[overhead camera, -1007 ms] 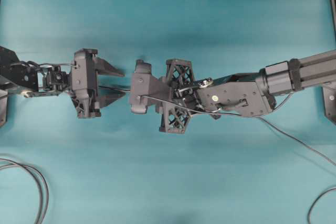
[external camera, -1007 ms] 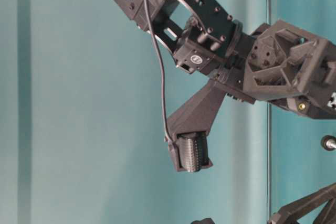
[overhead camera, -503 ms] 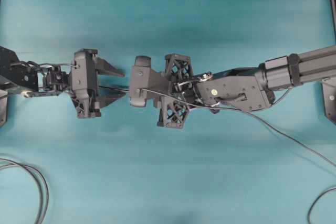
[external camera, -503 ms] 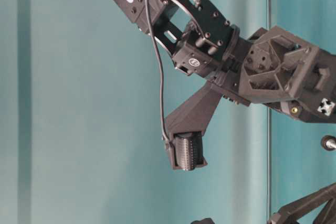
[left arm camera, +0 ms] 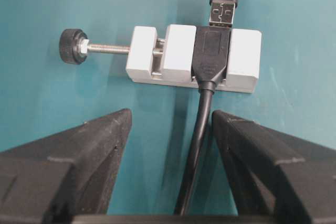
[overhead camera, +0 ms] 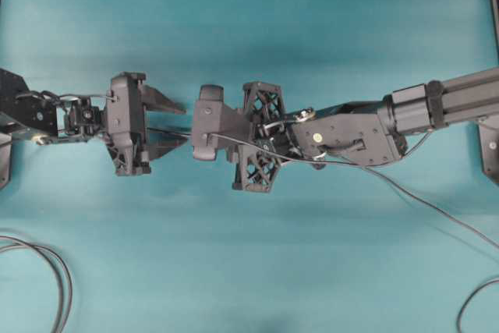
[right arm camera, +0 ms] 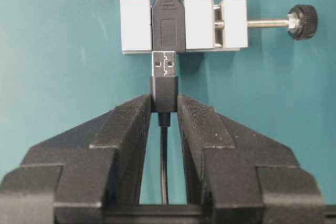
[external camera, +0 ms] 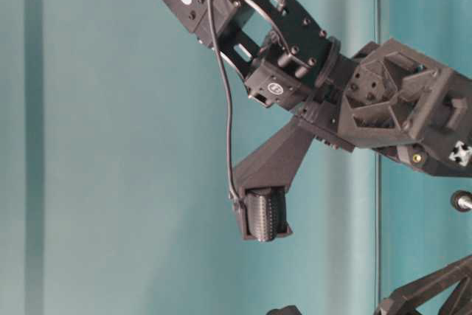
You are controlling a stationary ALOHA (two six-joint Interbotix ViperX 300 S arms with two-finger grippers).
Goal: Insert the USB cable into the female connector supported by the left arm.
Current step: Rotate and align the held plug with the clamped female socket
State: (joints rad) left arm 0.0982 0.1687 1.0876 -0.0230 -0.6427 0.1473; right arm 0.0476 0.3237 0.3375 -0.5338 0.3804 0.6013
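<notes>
Compared with the overhead view a second ago, my right arm (overhead camera: 366,132) is sitting slightly straighter and its wrist is tipped a little, while my left arm (overhead camera: 47,115) is not showing any shift at all.

Landmark for this figure: the white clamp block (left arm camera: 178,59), lying on the teal table (left arm camera: 294,19).

- Female connector (left arm camera: 212,53): it is sitting gripped in the white clamp block, its dark cable trailing back from the block between the prongs of my left gripper (left arm camera: 168,166). A threaded rod with a dark round knob (left arm camera: 72,46) is sticking out from the far side of the block.
- Left gripper: its two prongs are standing wide apart, clear of the block and closing on nothing that I can see.
- Right gripper (right arm camera: 164,106): its ribbed fingers (right arm camera: 131,124) are pinching the dark body of the USB cable (right arm camera: 164,90), partly closed around it, with the thin lead running back between them.
- USB cable plug: its metal tip (right arm camera: 164,64) is pointing straight at the mouth of the female connector (right arm camera: 168,22), just short of it and in line with it. I cannot tell whether the tip is touching the mouth; it is not yet inside.

Progress, as I am judging it: picking up and lining up are looking done. What is remaining is the straight push toward the block until the metal tip is disappearing into the connector, then letting go.
</notes>
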